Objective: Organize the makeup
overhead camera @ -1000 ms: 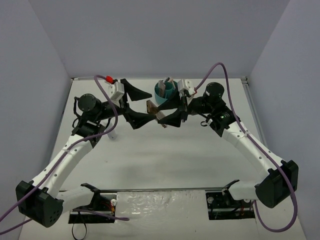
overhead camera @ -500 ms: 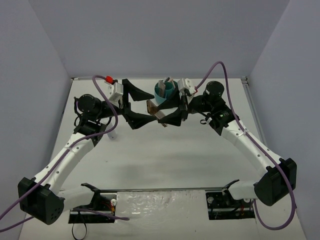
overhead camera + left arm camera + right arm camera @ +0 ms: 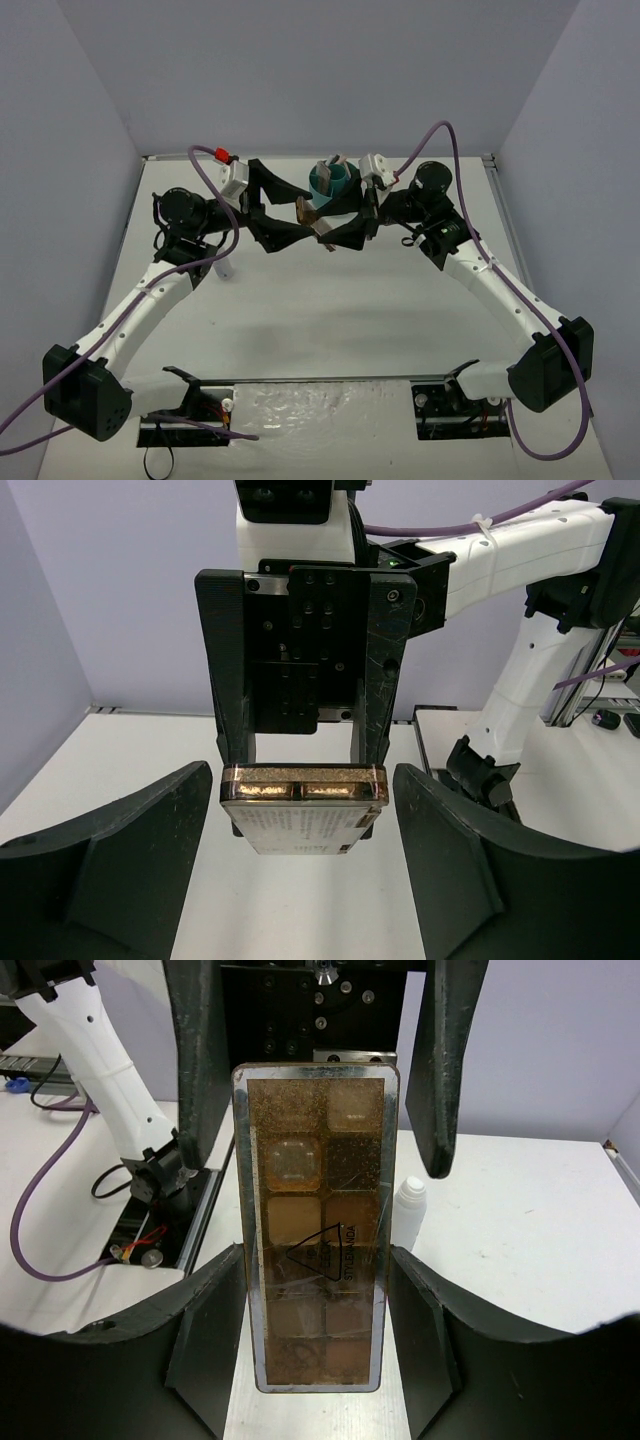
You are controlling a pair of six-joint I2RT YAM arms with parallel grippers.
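**Overhead and wrist views.** Two arms are shown meeting above the far half of the white table (image 3: 330,320). A long brown eyeshadow palette (image 3: 315,1160) is pinched along its two long edges by the right gripper (image 3: 315,1260), whose dark fingers (image 3: 210,1340) are pressed against the near part of the case. The palette is held clear of the table, in the air between the two wrists. In the overhead view it is placed just in front of the teal cup (image 3: 330,181). Two columns of tan and dark brown pans are seen through its clear lid, on which a triangle mark is printed.

The left gripper (image 3: 302,772) is presented to the free end of the palette with its jaws spread. In the left wrist view its broad black fingers (image 3: 130,860) are set one on each side of the case, and a gap is seen on each side. From the right wrist view, contact at that end cannot be judged, since one finger overlaps the corner of the case in the picture.

A small white bottle (image 3: 410,1208) is stood upright on the table, well below the palette and near the left arm. A few items are seen poking out of the cup, but they are too small to be identified.
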